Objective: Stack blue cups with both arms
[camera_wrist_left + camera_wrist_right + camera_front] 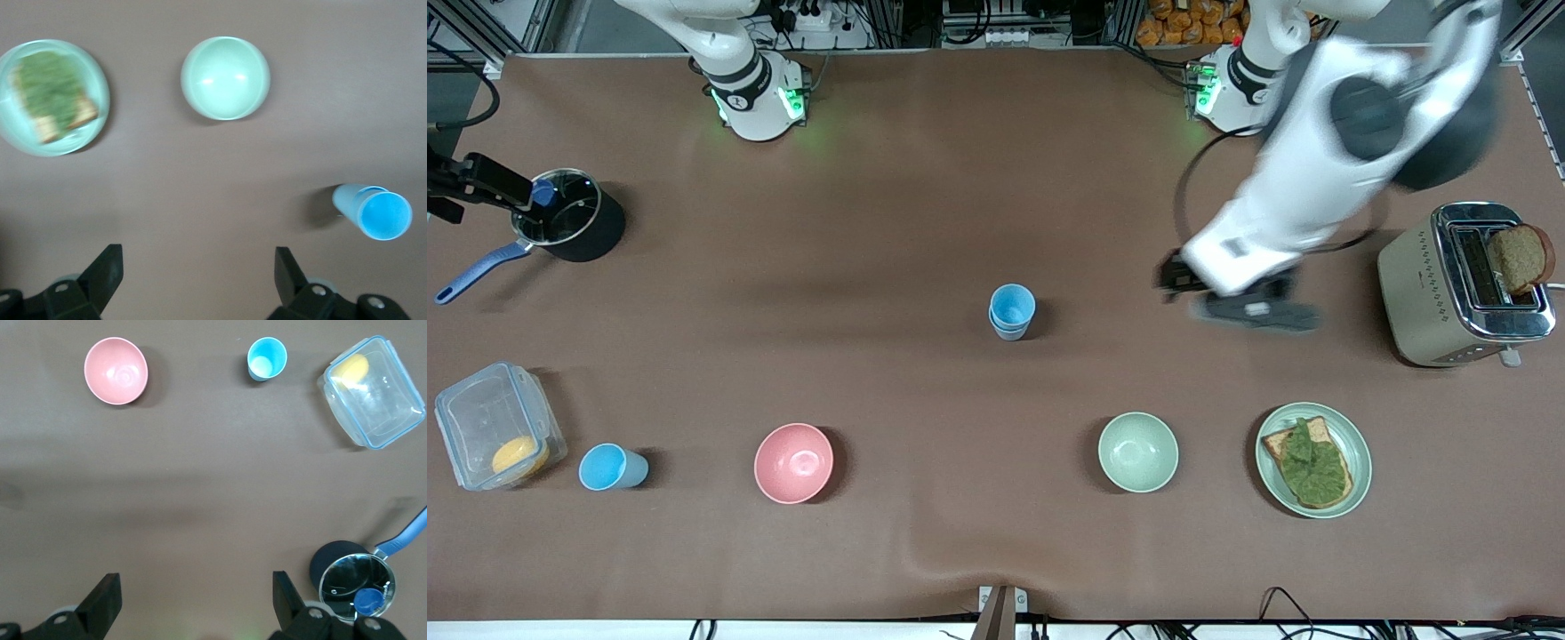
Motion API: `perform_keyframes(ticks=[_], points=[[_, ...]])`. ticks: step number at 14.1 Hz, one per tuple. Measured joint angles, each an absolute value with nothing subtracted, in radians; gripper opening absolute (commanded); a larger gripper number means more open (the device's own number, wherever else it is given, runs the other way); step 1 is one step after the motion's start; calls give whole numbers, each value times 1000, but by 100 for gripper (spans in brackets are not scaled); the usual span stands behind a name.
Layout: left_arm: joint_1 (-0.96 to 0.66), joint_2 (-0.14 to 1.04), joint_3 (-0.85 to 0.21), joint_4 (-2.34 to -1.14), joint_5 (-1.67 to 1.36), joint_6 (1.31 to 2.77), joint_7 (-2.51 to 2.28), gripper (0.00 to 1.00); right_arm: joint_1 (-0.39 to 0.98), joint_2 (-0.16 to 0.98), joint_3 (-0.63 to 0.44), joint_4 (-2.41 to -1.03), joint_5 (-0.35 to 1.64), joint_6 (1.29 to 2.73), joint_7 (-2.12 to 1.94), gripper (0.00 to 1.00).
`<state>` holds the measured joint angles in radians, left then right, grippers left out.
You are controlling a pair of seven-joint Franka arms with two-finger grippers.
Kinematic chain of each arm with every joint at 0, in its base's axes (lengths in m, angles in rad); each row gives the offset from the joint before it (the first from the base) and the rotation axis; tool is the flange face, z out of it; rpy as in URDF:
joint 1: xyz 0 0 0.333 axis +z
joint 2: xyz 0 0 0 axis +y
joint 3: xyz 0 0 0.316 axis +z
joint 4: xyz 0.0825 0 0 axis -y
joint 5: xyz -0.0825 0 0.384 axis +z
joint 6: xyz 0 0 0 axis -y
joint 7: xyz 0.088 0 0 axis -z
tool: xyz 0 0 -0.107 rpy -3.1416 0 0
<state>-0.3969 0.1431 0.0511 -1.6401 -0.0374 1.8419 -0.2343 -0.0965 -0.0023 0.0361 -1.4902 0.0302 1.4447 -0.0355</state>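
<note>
Two blue cups stand nested as one stack (1012, 311) in the middle of the table; the stack also shows in the left wrist view (373, 212). A third blue cup (611, 468) stands alone near the front edge, between the clear box and the pink bowl. In the right wrist view (267, 359) it has a white patch inside. My left gripper (1252, 311) is open and empty (197, 257), over bare table between the stack and the toaster, apart from the stack. My right gripper (197, 583) is open and empty, high over the table near the pot; the front view shows it at its left edge.
A pink bowl (793, 462), a pale green bowl (1137, 452) and a plate with toast (1313, 460) line the front. A clear box (496, 425) and a dark pot (569, 216) stand at the right arm's end. A toaster (1463, 284) stands at the left arm's end.
</note>
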Motion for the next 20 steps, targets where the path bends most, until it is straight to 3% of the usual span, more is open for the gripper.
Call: perform_keyframes(ticks=[4, 8, 20], points=[[-244, -7, 46, -1660, -37, 1641, -207, 100, -97, -2, 33, -1489, 45, 1443, -34, 100], [-185, -111, 41, -1693, -37, 1596, -188, 100, -97, -3, 38, -1488, 50, 1434, -34, 100], [-106, -126, 65, -1696, -35, 1557, -152, 100, -88, -10, 47, -1456, 53, 1399, -33, 100]])
